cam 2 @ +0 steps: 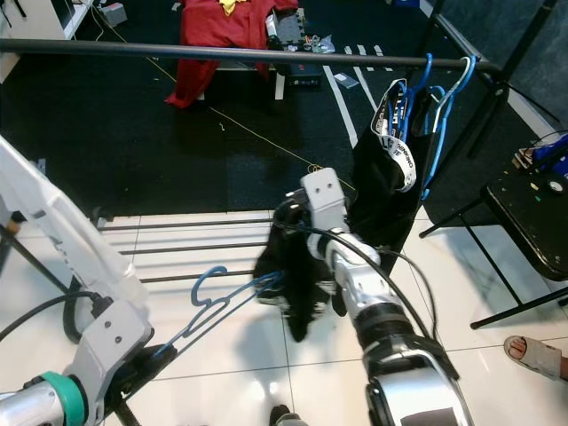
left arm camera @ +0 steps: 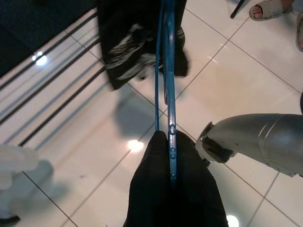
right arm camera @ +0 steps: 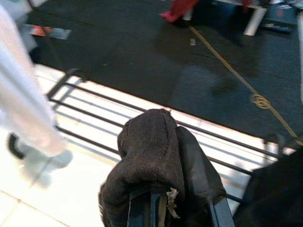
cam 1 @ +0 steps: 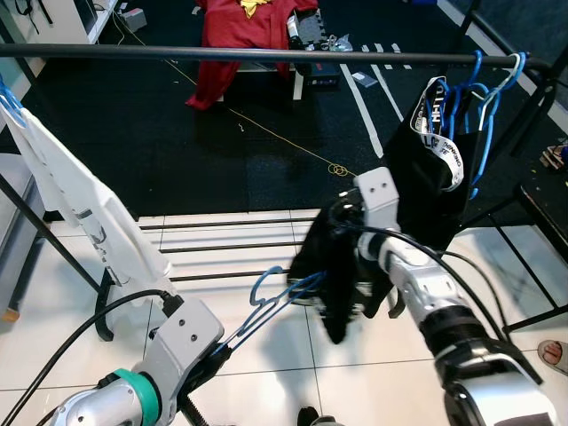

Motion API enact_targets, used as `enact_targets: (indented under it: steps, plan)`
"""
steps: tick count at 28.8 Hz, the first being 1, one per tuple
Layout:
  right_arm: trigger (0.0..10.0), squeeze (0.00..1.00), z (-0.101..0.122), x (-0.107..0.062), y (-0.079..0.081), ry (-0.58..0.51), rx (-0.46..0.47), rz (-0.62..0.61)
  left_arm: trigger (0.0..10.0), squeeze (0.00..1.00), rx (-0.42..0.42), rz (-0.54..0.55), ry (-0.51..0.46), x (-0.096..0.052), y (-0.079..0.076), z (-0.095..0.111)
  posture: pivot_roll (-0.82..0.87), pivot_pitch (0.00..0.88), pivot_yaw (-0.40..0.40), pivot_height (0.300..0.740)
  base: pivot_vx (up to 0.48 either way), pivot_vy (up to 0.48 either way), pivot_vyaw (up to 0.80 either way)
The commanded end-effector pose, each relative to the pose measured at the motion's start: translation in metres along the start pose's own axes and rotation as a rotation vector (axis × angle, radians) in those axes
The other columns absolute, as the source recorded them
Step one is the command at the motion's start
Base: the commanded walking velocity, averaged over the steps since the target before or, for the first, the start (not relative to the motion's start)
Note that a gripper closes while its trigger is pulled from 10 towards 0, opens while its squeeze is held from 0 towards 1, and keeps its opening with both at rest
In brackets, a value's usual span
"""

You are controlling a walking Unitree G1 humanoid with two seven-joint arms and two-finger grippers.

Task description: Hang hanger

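My left gripper (cam 1: 224, 348) is low in front of me, shut on a blue hanger (cam 1: 266, 297). The hanger's hook points up and away, still well below the black rail (cam 1: 266, 55). In the left wrist view the blue hanger (left arm camera: 168, 94) runs straight out from between the black fingers (left arm camera: 156, 179). A black garment (cam 1: 333, 266) hangs behind the hanger's far end, and my right gripper (cam 1: 344, 257) is shut on it. The right wrist view shows the dark cloth (right arm camera: 151, 161) bunched over the fingers.
Several blue hangers (cam 1: 484, 89) with a black garment (cam 1: 426, 177) hang at the rail's right end. A white garment (cam 1: 80, 204) hangs at its left. The rack's floor bars (cam 1: 222, 235) lie ahead. A sandalled foot (cam 1: 555, 355) and a black stand (cam 2: 532, 204) are on the right.
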State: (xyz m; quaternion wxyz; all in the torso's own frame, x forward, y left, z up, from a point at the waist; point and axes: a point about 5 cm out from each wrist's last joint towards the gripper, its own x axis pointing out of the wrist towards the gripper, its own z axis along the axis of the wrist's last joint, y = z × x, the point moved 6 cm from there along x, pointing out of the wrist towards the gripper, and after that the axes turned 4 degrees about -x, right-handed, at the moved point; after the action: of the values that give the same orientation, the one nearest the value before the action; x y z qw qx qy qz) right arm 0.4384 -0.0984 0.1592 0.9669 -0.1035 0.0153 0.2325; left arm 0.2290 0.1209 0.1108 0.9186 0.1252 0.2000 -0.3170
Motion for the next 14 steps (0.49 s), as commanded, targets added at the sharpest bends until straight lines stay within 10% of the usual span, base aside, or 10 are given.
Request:
enact_targets:
  steps: [1,14]
  plan:
    - [0.0,0.0,0.008,0.002,0.003,-0.033,-0.008,0.018,10.0,0.0,-0.018,-0.018,0.012,-0.001,-0.005,-0.004,0.02,0.185,0.017,0.74,0.0,0.0,0.0]
    - [0.0,0.0,-0.001,-0.005,0.002,-0.011,-0.047,0.058,10.0,0.0,-0.052,0.194,0.07,0.005,0.026,-0.013,-0.01,0.19,0.01,0.74,0.0,0.0,0.0]
